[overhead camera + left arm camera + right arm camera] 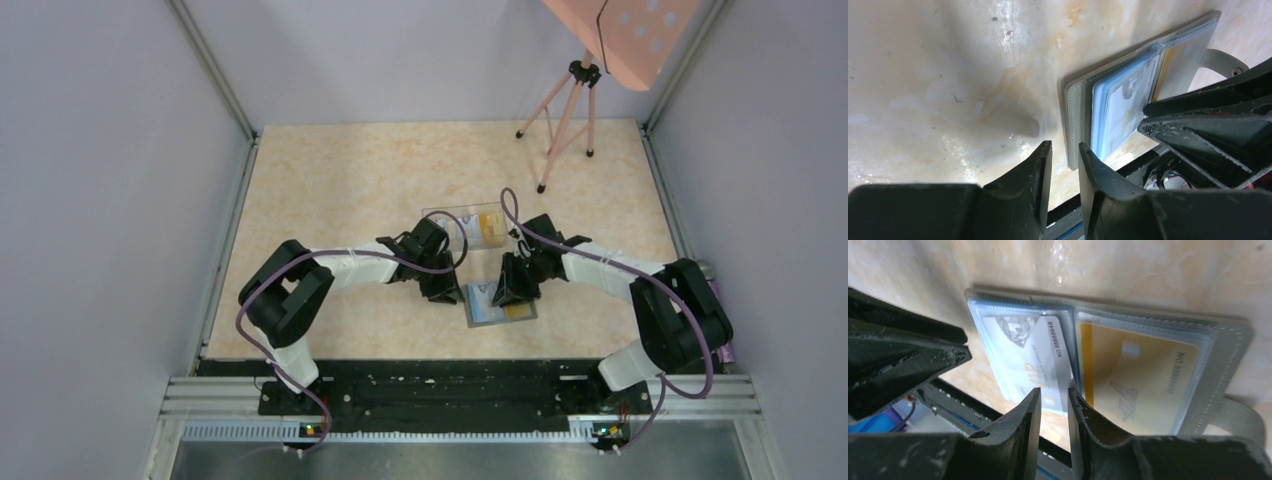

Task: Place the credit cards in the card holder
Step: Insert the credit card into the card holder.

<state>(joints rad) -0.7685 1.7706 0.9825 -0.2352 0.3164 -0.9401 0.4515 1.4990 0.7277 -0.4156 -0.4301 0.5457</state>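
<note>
Hanging empty and open just a crack, the left gripper [1064, 145] is sitting at the card holder's [495, 315] 9 o'clock, the right gripper [1054, 390] over the holder's middle.

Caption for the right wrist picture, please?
Right claw over the open grey wallet, a pale card and a yellow card in its sleeves.

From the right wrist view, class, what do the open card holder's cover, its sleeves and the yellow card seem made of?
Card holder cover: likely matte grey faux leather, stitched along the edge. Sleeves: clear glossy plastic; cards show through. Yellow card: probably smooth printed plastic.
</note>
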